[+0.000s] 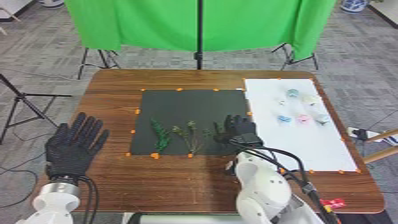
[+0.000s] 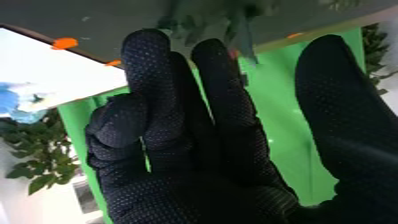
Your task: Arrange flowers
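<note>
Green sprigs (image 1: 161, 136) on black mat (image 1: 194, 106)

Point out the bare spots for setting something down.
The far half of the black mat, beyond the green sprigs; the near half of the white sheet; and the wood nearest the robot, between its hands. Crowded: the mat's near half, with the right hand at its right edge, and the sheet's blossom-strewn far half.
</note>
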